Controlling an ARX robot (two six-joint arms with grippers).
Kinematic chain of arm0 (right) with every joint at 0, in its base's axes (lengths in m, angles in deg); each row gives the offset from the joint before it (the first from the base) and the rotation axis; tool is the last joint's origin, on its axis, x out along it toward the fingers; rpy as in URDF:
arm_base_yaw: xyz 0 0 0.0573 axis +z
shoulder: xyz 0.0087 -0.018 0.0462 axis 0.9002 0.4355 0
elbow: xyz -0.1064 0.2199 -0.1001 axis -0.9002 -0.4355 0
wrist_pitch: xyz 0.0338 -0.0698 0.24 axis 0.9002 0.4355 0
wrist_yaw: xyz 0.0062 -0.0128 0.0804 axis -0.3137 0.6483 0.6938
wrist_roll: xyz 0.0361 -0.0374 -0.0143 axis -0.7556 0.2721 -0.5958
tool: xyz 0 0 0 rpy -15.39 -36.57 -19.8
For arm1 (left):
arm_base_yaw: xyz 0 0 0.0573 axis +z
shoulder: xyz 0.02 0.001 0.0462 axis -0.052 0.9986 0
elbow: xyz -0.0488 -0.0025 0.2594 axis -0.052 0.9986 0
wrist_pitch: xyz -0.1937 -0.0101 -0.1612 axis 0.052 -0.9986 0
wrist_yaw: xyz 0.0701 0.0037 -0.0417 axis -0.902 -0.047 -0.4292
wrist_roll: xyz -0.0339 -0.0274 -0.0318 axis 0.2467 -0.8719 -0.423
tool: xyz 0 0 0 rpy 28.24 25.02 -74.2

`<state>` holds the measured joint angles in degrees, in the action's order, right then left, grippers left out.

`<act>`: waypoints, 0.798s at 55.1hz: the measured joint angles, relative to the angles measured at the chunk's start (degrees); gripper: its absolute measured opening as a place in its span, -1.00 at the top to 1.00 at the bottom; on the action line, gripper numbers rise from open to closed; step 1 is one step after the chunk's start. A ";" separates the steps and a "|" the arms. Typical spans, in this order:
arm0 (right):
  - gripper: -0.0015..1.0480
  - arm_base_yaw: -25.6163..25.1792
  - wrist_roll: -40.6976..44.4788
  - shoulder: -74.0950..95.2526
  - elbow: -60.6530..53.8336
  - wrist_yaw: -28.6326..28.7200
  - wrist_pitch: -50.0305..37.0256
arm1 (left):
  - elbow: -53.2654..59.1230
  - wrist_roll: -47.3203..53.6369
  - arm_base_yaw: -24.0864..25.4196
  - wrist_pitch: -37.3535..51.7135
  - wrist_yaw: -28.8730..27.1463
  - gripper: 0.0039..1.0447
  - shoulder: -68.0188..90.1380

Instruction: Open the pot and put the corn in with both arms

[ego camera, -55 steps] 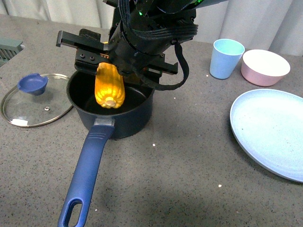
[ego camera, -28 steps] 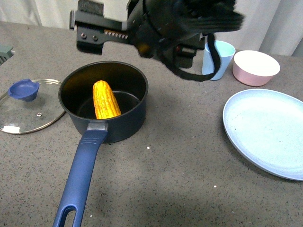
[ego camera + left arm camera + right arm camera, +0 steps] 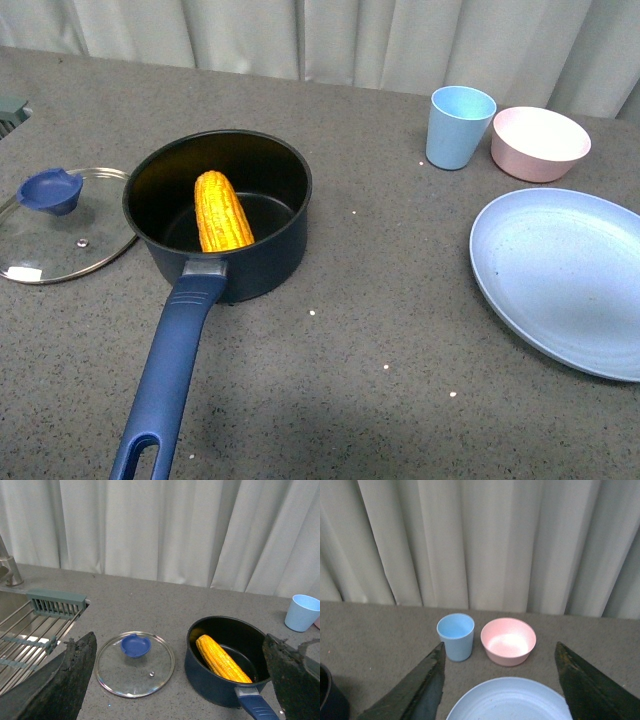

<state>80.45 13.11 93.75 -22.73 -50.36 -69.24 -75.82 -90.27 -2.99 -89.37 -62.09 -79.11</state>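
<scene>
- Far left in the left wrist view, a sink (image 3: 20, 640) with a wire rack sits set into the counter (image 3: 380, 330), past the lid.
- The glass lid (image 3: 62, 228) lies flat on the counter just left of the pot, blue knob (image 3: 50, 190) up; from the front its rim looks to pass just behind the pot wall.
- The left gripper (image 3: 180, 680) hangs high above the counter, its 2 black fingers (image 3: 65, 680) spread wide, with nothing between them; lid and pot show in the gap far below.
- The pot (image 3: 290, 235) stands uncovered on the counter, left of centre in the front view.
- Its long blue handle (image 3: 170, 360) runs toward the camera, slot hole at the near end.
- The corn (image 3: 222, 210) lies inside the pot, leaning along the left side of the black interior, narrower end toward the back wall.
- The cup (image 3: 458, 125) stands upright at the back right, well apart from the pot.
- The pink bowl (image 3: 540, 143) sits just right of the cup, close but not touching.
- The pale blue plate (image 3: 560, 275) lies near the right edge, in front of the bowl.
- The right gripper (image 3: 500, 685) is raised over the plate, its 2 fingers (image 3: 417, 690) parted and holding nothing; cup and bowl show between them.
- Neither arm shows in the front view.
- Pale curtains (image 3: 330, 35) hang behind the counter.
</scene>
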 joint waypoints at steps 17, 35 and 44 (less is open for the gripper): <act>0.99 -6.69 1.77 -11.15 -9.20 7.02 2.05 | 0.00 0.02 0.00 0.00 0.00 -0.88 0.00; 0.98 -13.35 1.73 -28.28 -12.44 14.97 15.63 | 0.00 0.02 0.00 0.00 0.00 -0.88 0.00; 0.98 -16.09 1.70 -35.04 -12.94 15.91 21.51 | 0.00 0.02 0.00 0.00 0.00 -0.88 0.00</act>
<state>64.37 14.82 58.71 -35.67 -34.45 -47.73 -75.82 -90.25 -2.99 -89.37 -62.09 -79.11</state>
